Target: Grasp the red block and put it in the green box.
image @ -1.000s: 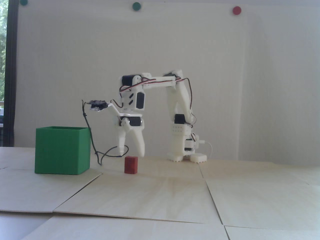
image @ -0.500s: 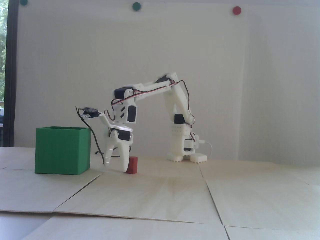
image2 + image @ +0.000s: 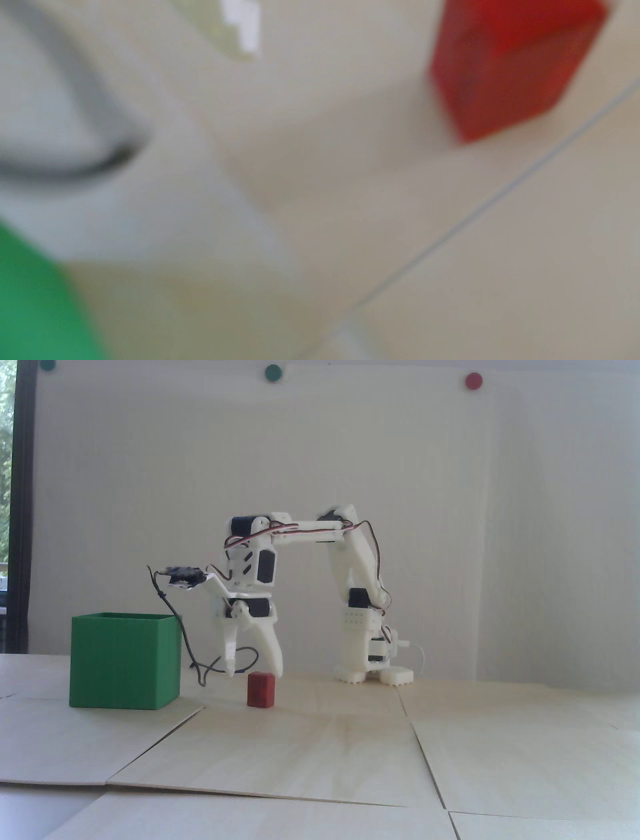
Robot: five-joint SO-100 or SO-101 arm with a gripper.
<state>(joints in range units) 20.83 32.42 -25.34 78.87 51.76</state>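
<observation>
On the pale wooden table (image 3: pixel 320 750), a little left of centre in the fixed view, the red block (image 3: pixel 260 689) stood upright, a small matte dark-red piece, slightly taller than wide, with rounded edges. In the wrist view the same block (image 3: pixel 512 65) showed at the upper right, badly blurred, resting on the light board beside a thin seam line.

The gripper (image 3: pixel 252 674) hung just above and slightly behind the block, pointing downward, its jaws spread apart and grasping nothing. The left fingertip ended up and to the left of the block, and the right one just above its top right corner. Whether that right tip touched the block could not be told from the fixed view. The white arm (image 3: pixel 310 527) reached leftward from its base (image 3: pixel 372 672), which sat farther right and farther back on the table. A dark cable (image 3: pixel 185 640) drooped from the wrist camera down to the table between box and block.

The green box (image 3: pixel 125 660) stood to the left of the block, well apart from it, a large matte green cube with thin walls. Its inside was hidden from the fixed view, so its contents could not be told. In the wrist view, the box (image 3: pixel 31 304) was only a green blur at the lower left corner.
</observation>
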